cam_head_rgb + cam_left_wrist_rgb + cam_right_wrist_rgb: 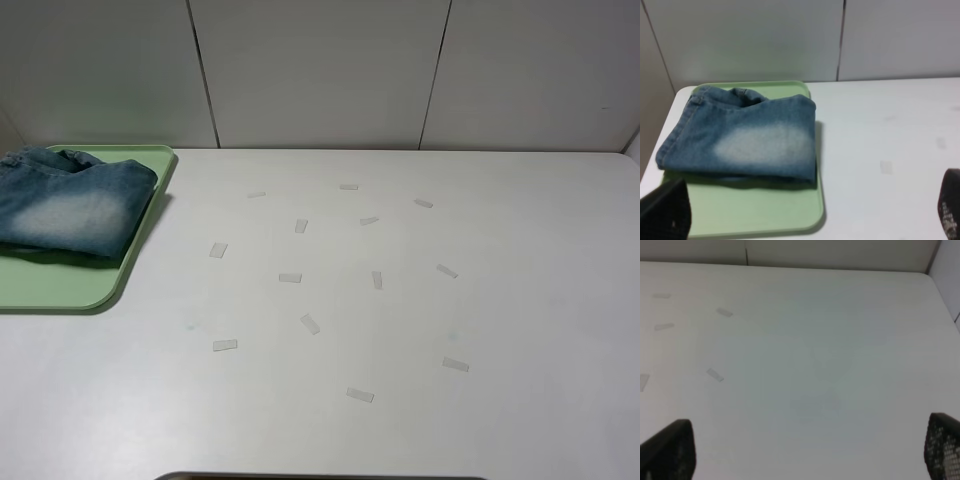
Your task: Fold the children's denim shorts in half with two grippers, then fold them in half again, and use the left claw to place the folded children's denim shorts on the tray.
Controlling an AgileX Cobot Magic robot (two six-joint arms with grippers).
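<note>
One folded bundle, the children's denim shorts [72, 205], lies on the tray [60, 285] at the far left corner of the table [400, 320]. The denim covers most of the tray's far part, leaving a bare green strip along the near rim and a thin band at the right rim. A pale faded patch shows across the top layer, and the gathered waistband sits at the far side, toward the wall. The folded edge on the right lines up just inside the tray's right rim.

Scattered small pale tape strips [290, 278] are stuck flat over the middle of the table, well apart from the tray.

Neither arm appears in the high view. In the left wrist view, the left tool [805, 215] has its two black fingertips [665, 210] spread wide apart, holding nothing, with the shorts [750, 140] and tray [755, 215] in sight beyond them. In the right wrist view, the right tool [805, 450] likewise has its fingertips [667, 450] spread wide, empty, over bare table [815, 365] toward the right edge, with a few tape strips [715, 374] off to one side.
</note>
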